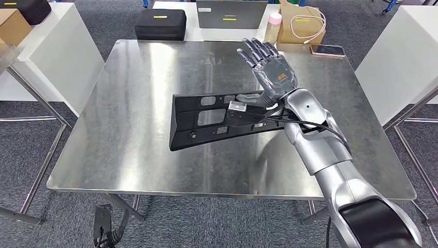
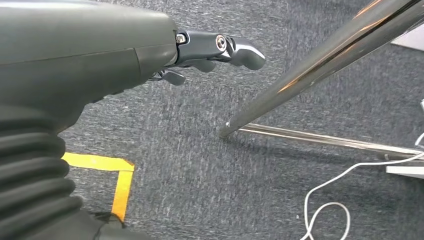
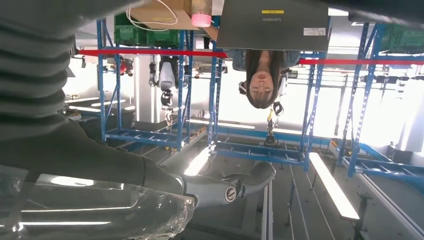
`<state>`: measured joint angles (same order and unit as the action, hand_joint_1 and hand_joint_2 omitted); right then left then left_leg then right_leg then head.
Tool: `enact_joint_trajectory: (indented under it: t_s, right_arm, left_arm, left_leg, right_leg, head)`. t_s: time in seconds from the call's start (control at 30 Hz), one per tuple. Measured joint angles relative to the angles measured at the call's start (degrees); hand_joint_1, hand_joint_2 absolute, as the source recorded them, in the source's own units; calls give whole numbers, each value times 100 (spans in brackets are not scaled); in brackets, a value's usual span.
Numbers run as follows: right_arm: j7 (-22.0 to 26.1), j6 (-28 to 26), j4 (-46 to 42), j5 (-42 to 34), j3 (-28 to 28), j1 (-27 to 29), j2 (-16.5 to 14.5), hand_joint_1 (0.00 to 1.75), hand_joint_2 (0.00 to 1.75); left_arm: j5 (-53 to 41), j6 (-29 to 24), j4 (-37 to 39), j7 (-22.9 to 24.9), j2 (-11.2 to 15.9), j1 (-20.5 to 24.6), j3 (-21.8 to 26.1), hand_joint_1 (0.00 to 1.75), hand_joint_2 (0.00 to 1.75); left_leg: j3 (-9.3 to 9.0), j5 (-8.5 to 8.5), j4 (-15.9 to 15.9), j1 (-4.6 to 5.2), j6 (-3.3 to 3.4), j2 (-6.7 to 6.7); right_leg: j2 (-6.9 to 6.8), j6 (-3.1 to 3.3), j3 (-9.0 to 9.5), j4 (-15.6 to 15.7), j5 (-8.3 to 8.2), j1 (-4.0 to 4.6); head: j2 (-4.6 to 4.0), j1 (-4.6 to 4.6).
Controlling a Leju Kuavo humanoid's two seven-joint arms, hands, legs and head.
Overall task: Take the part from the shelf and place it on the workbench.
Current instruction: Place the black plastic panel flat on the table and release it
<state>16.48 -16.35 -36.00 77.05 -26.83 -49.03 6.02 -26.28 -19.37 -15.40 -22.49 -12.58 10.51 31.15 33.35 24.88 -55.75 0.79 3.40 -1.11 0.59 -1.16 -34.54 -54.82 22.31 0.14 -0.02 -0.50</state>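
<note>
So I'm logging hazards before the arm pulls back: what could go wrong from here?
The right hand is open above the black part lying on the workbench, but the wrist and its cable cross the part's end; withdrawing might snag and drag it. Swinging back, the hand could hit the pink bottle.

Light: bright, even, from overhead.
Glare: soft streaked reflections across the steel desk [image 1: 134, 103].
Shadows: faint, short.
Right wrist view: backlit, background blown out white.
Focus: nearby hand [image 2: 220, 50] slightly soft.

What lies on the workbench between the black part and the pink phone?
In the head view, the right robot hand is raised open between the black part and the pink phone.
</note>
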Motion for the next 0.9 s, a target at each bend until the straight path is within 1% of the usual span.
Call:
enact_joint_trajectory:
  t_s: [0.4,0.47,0.63,0.9]
  right_arm:
    - [-6,105,158,-102,106,-59,-8,0,0]
    - [-2,205,186,-171,129,-62,-8,0,0]
    - [-18,683,362,-490,299,-126,23,0,0]
    - [-103,940,755,-656,611,-463,233,0,0]
  left_arm:
    - [-58,-62,15,103,8,-7,-118,0,0]
    - [-58,-77,15,123,8,-7,-119,0,0]
    - [-58,-131,16,160,12,-12,-144,0,0]
    - [-56,-155,34,249,15,-22,-258,0,0]
  left_leg:
    - [-2,0,0,6,1,0]
    - [-2,0,-1,6,1,0]
    - [-2,0,-1,6,1,-1]
    - [-1,0,-2,13,1,0]
  right_leg:
    - [0,0,-1,0,0,-12]
    - [0,0,-1,0,0,-12]
    - [-1,0,-3,0,0,-13]
    - [-1,-1,-3,0,-1,-15]
  head:
    - [1,0]
    - [0,0]
    - [0,0]
    - [1,0]
